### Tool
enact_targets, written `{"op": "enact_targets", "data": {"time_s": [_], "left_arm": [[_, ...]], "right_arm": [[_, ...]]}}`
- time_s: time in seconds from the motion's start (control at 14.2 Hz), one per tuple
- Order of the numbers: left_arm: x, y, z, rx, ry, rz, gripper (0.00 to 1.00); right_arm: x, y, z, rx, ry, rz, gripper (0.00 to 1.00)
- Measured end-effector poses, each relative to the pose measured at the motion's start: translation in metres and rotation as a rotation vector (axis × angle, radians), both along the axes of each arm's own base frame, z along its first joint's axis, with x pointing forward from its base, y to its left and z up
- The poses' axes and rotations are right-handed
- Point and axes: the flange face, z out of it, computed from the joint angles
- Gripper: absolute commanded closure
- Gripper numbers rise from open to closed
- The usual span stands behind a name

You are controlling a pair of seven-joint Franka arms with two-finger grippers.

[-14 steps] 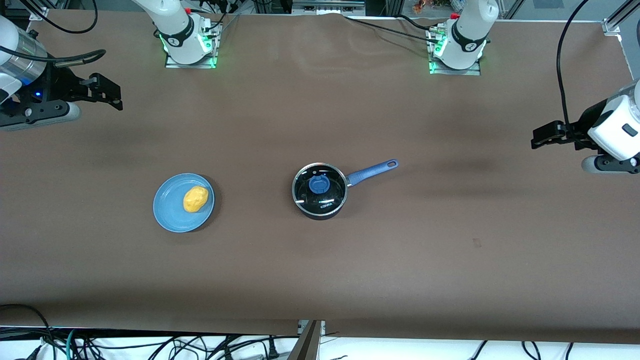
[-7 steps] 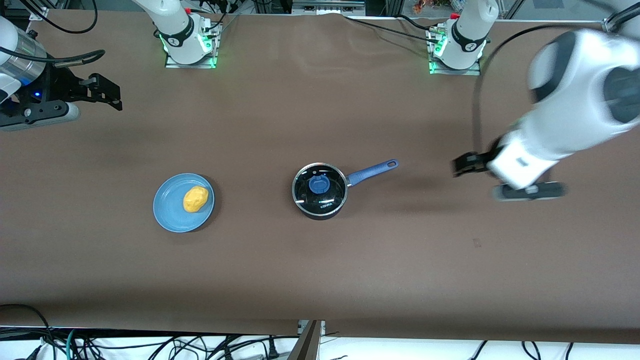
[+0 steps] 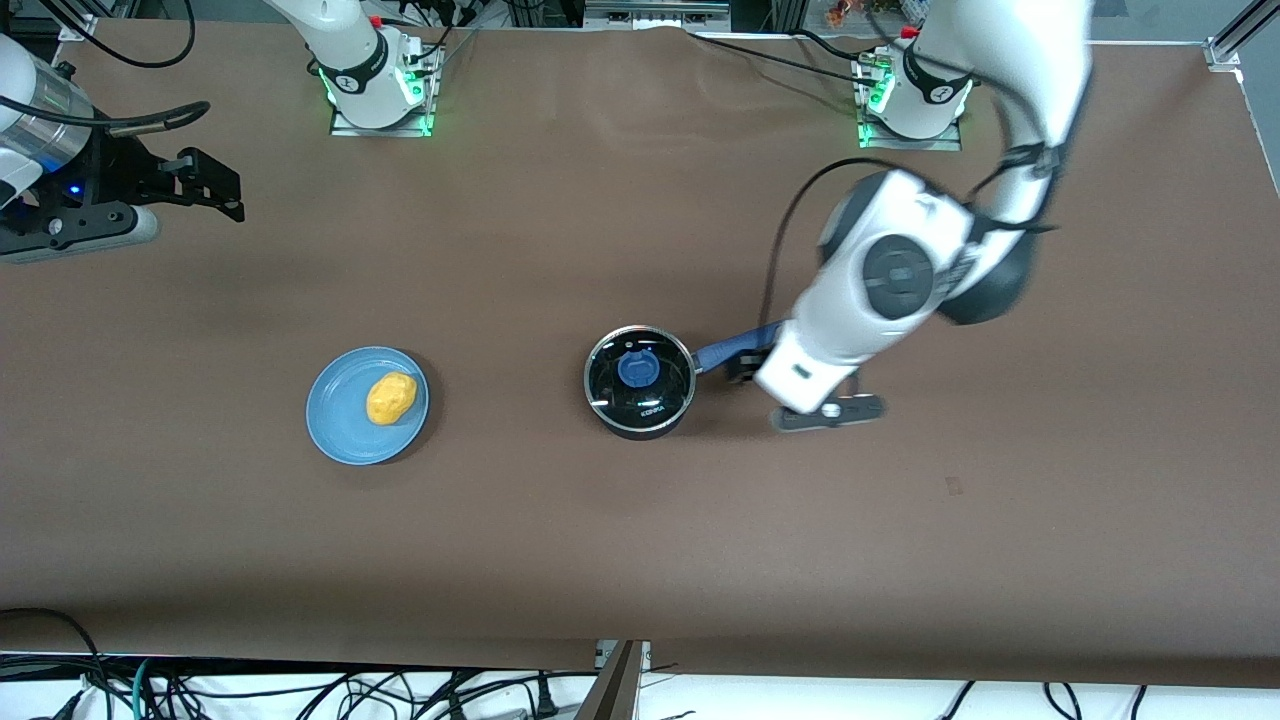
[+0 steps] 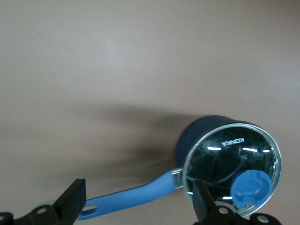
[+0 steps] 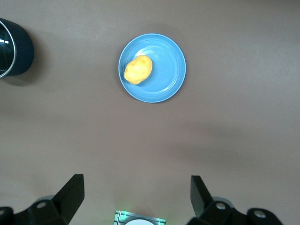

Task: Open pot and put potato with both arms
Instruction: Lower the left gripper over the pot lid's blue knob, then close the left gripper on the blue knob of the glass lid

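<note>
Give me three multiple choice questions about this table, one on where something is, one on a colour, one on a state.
1. Where is the potato?
A. in the pot
B. on the plate
C. bare table

2. What colour is the pot's handle?
A. blue
B. red
C. silver

3. Is the pot open?
A. lid off
B. lid on
C. lid tilted halfway

Answers:
1 B, the potato lies on the blue plate.
2 A, the long handle shows blue.
3 B, the glass lid with its blue knob sits on the rim.

pot [image 3: 640,382]: glass lid [image 4: 233,169] on, blocking the opening
handle [image 4: 133,196]: left gripper [image 4: 137,204] above, not yet astride
potato [image 3: 391,397]: unobstructed
</note>
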Motion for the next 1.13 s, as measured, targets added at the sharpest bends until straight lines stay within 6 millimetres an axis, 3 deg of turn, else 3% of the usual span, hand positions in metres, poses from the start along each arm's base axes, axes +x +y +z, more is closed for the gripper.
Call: {"op": "enact_targets", "data": {"time_s": [0.21,0.49,0.85,1.13], "left_arm": [[-0.009,-0.049,-0.022,0.021,-0.003,0.041,0.0],[-0.019,-0.096,-0.033,0.012,-0.008,0.07,0.0],[-0.024,-0.135,-0.047,0.021,-0.048,0.056,0.0],[-0.035,-0.156,-0.059,0.039,-0.063,0.026,0.0]], "right_arm": [[0.001,0.0,-0.001,0.0,0.003,0.0,0.0],[0.001,0.0,-0.002,0.0,0.003,0.0,0.0],[0.001,0.0,-0.002,0.0,0.003,0.0,0.0],[0.001,0.0,-0.002,0.0,0.003,0.0,0.0]]}}
